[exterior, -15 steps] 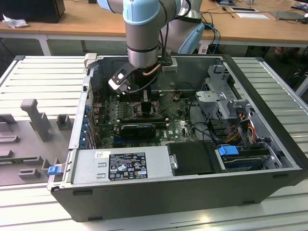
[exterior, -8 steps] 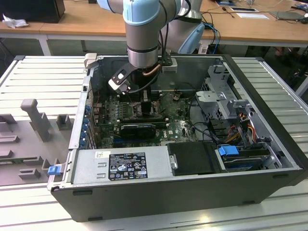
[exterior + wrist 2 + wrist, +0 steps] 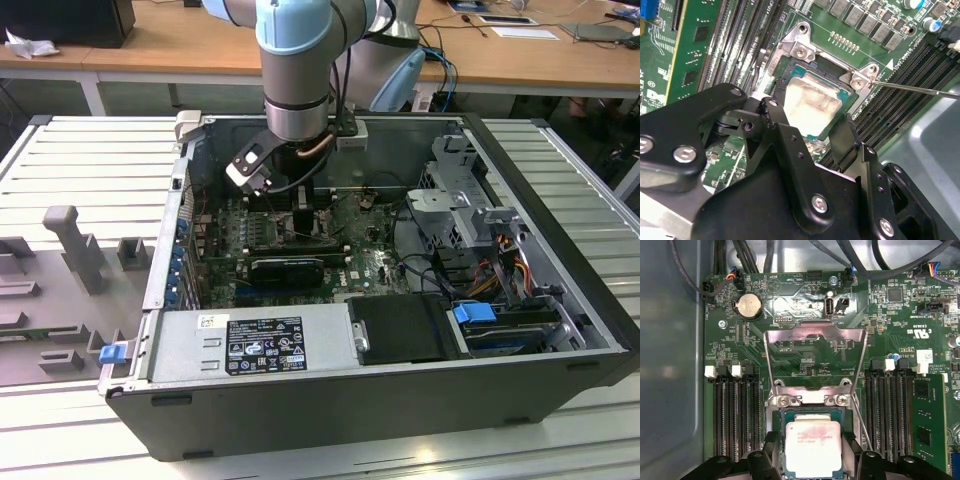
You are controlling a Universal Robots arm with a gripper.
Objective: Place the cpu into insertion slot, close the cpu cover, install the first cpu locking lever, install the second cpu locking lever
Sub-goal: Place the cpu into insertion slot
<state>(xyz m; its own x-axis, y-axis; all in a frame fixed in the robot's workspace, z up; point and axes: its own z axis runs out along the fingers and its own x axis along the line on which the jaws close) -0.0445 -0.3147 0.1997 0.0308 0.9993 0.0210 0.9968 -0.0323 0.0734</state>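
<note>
The black metal claw [image 3: 813, 444] is down over the socket, straddling the small flat pale silvery-beige square cpu [image 3: 812, 100] and flanking two opposite edges of it. It's wide open, not squeezing the chip. The cpu lies inside the square silver-rimmed insertion slot [image 3: 801, 50] and looks flat to us, though its near corners hide behind the claw. The thin silver cpu cover [image 3: 815, 329], a frame with a big square cut-out, stands tipped open at the far side of the socket.

What worries us: if the chip sits even slightly skewed, pressing on it or shutting the cover could bend the contacts underneath. A crooked lift-off could also drag it out of its seat. The thin steel locking lever [image 3: 920, 89] pokes out right beside the claw, so a snag looks possible. Long black memory slots [image 3: 735, 415] crowd both sides, so there's little slack.

It's all on a green motherboard [image 3: 890, 330] inside an open dark grey computer case [image 3: 400, 400]. That sits on a pale ribbed metal table [image 3: 90, 150], with wooden desks [image 3: 150, 55] behind.
</note>
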